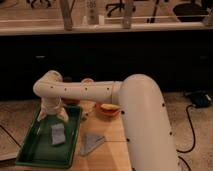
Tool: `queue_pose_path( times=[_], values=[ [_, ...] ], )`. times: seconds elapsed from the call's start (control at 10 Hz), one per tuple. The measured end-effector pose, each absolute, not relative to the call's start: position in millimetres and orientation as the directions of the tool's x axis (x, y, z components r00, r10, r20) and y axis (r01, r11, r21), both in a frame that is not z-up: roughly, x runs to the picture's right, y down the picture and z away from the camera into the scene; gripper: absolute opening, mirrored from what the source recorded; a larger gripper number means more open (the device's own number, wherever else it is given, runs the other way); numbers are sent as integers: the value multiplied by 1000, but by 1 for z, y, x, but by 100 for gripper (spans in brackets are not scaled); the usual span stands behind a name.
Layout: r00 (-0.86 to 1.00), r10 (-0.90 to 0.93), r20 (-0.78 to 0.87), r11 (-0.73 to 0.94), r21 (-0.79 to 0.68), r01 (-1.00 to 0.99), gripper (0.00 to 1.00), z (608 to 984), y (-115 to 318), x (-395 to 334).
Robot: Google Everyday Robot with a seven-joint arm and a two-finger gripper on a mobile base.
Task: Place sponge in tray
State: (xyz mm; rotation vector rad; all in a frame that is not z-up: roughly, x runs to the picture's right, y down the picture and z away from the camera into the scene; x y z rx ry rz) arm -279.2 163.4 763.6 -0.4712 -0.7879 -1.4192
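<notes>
1 small, flat, blue-grey sponge [58, 134] lies inside 1 dark green tray [32, 151]. The 1 hand [52, 119] hangs just above it, spread wide and holding nothing.

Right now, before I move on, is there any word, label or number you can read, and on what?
None can be read.
Pale bottle-like object at the back: any label is too blurred.
Sponge, tray and arm: no lettering shows.
The tool hangs over the tray, just above the sponge.
</notes>
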Motion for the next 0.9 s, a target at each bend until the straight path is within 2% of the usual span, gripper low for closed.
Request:
queue_pose_path(
  times=[0.9],
  values=[
    [-37, -685, 728, 124, 166, 978, 80, 766, 164, -281]
  ],
)
